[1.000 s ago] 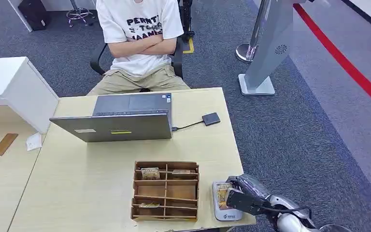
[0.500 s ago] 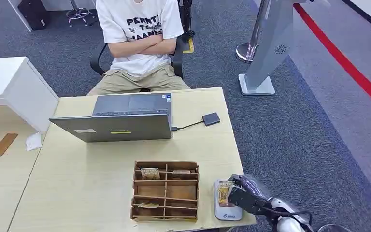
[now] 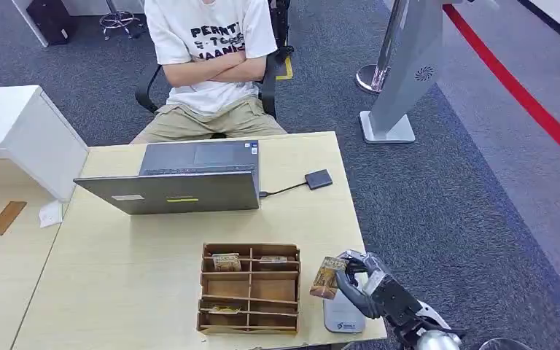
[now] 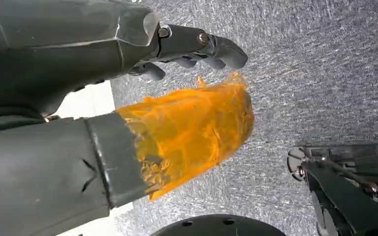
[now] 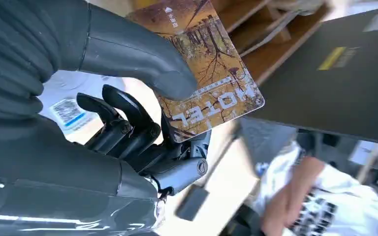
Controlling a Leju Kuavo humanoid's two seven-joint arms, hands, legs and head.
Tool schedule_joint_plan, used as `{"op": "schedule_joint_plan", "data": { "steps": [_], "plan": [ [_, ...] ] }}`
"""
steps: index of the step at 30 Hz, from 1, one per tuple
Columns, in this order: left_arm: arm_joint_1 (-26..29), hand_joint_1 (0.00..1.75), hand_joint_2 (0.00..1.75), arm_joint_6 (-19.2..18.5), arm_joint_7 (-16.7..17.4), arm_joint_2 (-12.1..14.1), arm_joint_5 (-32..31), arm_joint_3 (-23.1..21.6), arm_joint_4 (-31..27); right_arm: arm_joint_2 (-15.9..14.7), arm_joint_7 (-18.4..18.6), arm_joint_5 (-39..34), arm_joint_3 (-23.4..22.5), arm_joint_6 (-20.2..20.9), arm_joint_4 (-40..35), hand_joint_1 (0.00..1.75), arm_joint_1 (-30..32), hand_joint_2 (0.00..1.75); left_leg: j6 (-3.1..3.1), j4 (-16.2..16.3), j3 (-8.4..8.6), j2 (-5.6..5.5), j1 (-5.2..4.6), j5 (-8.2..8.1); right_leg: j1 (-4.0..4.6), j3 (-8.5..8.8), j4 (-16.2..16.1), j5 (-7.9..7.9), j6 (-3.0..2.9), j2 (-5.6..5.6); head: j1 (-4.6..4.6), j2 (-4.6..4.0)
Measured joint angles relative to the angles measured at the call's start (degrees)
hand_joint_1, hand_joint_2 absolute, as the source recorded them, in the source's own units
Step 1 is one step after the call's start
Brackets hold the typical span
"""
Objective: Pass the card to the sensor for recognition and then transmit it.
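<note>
one card sits pinched between the thumb and fingers of the right hand, raised just above the white sensor below it. reading looks done; next, i judge, it carries the card ahead toward the seated person. the left hand hangs empty, fingers loosely curled.

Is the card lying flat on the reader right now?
No. The right hand holds the card lifted off the white reader, beside the wooden organizer.

Office, grey carpet, pale desk, laptop, seated person on swivel chair
</note>
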Motion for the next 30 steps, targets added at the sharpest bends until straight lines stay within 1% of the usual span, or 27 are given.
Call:
{"op": "schedule_joint_plan", "data": {
  "steps": [4,8,10,12,16,17,20,23,25,28,30],
  "plan": [
    [0.0,0.00,0.00,-0.3,0.0,0.0,-0.1,0.0,0.0,1.9,-3.1,-7.1,-1.9,4.4,-3.1,1.75,1.0,1.75,0.00,0.0,0.00,0.00,0.00,0.00,0.00,0.00,0.0,0.00,0.00,0.00,0.00,0.00],
    [0.0,0.00,0.00,-0.7,0.3,0.0,-0.9,0.0,0.0,3.8,-5.0,-13.9,-3.6,10.5,-6.3,1.75,1.5,1.75,0.00,0.0,-0.01,0.01,0.00,0.00,0.00,0.00,0.0,0.00,0.00,0.01,0.00,0.00],
    [-0.1,0.00,0.00,-0.8,0.3,0.0,-1.1,0.0,0.0,4.5,-5.1,-14.6,-4.0,11.8,-7.7,1.75,1.4,1.75,0.00,0.0,-0.01,0.01,0.00,0.00,0.00,0.00,0.0,0.00,0.00,0.01,0.02,0.00],
    [-0.1,0.00,0.00,-1.0,0.3,0.0,-1.6,-0.1,0.0,5.0,-4.9,-13.5,-4.1,12.0,-8.6,1.75,0.7,1.75,0.00,0.0,-0.02,0.02,0.00,0.00,0.00,0.00,0.0,0.01,0.00,0.01,0.00,0.00],
    [-0.3,0.00,0.00,-1.0,0.3,0.0,-2.4,-0.5,0.0,5.6,-4.3,-9.3,-3.9,10.4,-9.4,1.75,-2.6,1.75,0.01,0.0,-0.01,0.03,0.00,0.01,0.00,0.02,0.0,0.02,0.00,0.03,0.00,0.00],
    [-0.4,0.00,0.00,-1.1,0.3,0.0,-2.6,-0.5,0.0,5.7,-4.1,-7.7,-3.7,9.3,-9.4,1.75,-3.8,1.75,0.01,0.0,-0.02,0.03,0.00,0.02,-0.01,0.02,0.0,0.03,0.00,0.03,0.04,0.00],
    [-0.6,0.00,0.00,-1.2,0.5,0.0,-3.0,-1.2,0.0,5.8,-2.8,-1.6,-2.2,4.4,-9.4,1.75,-8.1,1.75,0.01,0.0,0.00,0.11,0.00,0.03,-0.01,0.01,0.0,0.06,-0.02,0.09,0.02,0.00],
    [-1.1,0.00,0.00,-1.3,1.0,0.0,-3.4,-1.6,0.0,5.8,-0.3,2.7,-0.2,-0.4,-9.2,1.75,-12.7,1.75,0.02,0.0,0.00,0.10,0.00,0.04,-0.01,0.00,0.0,0.07,-0.02,0.08,0.02,0.00],
    [-1.4,0.00,0.00,-1.3,1.1,0.0,-3.5,-1.9,0.0,5.8,0.6,4.6,0.9,-2.5,-9.0,1.75,-15.3,1.75,0.02,0.0,0.01,0.08,0.00,0.04,0.00,0.01,0.0,0.07,-0.02,0.08,0.00,0.00],
    [-1.5,0.00,0.00,-1.3,1.4,0.0,-3.7,-2.1,0.0,5.8,1.5,6.5,2.7,-3.9,-8.6,1.75,-18.1,1.75,0.02,0.0,-0.03,0.05,0.00,0.04,-0.01,-0.03,0.0,0.06,-0.02,0.07,0.00,0.00],
    [-1.6,0.00,0.00,-1.3,1.7,0.0,-4.2,-2.6,0.0,5.8,2.2,10.6,3.7,-6.3,-8.2,1.75,-20.1,1.75,0.02,0.0,-0.04,0.06,0.01,0.04,0.00,-0.03,0.0,0.06,-0.01,0.07,0.02,0.00]
  ]
}}
